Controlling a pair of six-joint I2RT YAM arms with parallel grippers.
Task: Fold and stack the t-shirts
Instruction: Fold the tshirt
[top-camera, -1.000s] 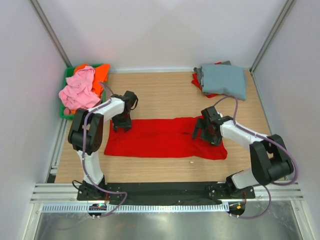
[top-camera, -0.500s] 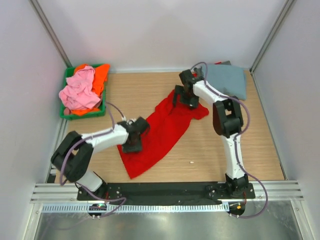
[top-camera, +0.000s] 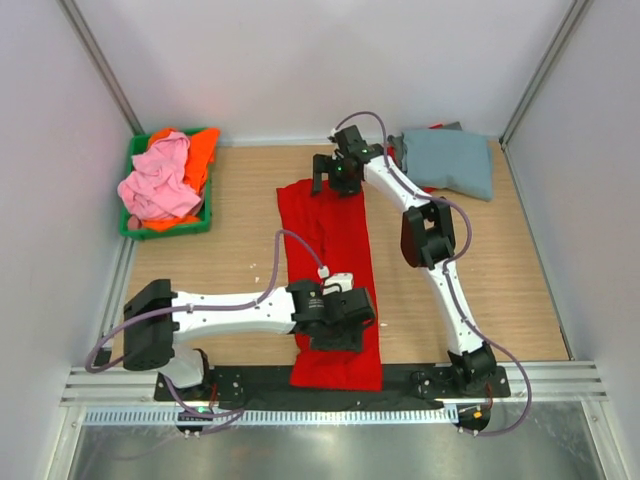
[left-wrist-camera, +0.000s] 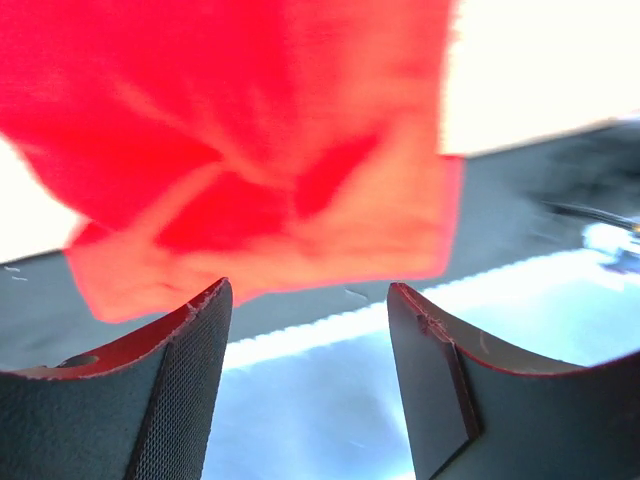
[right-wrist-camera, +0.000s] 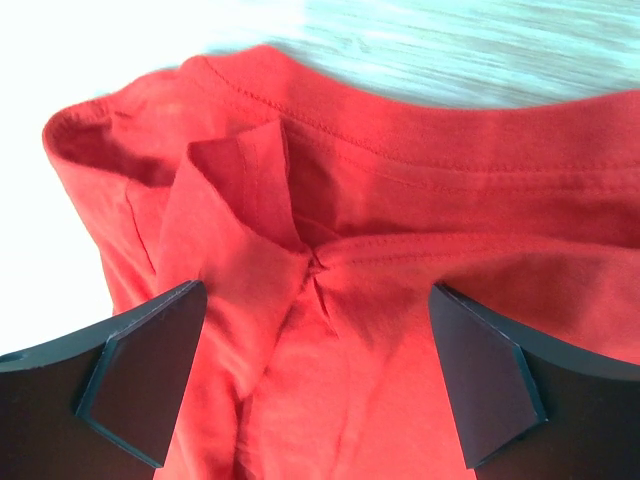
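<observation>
Left gripper (left-wrist-camera: 305, 290) and right gripper (right-wrist-camera: 315, 288), jaws apart and empty, sit at opposite ends of the red t-shirt (top-camera: 335, 235) stretched along the table (top-camera: 480, 290); limp, light cloth, likely best pinched at corners.

Inspected all three views. No legible text, label, brand, number or sign found on any surface.
</observation>
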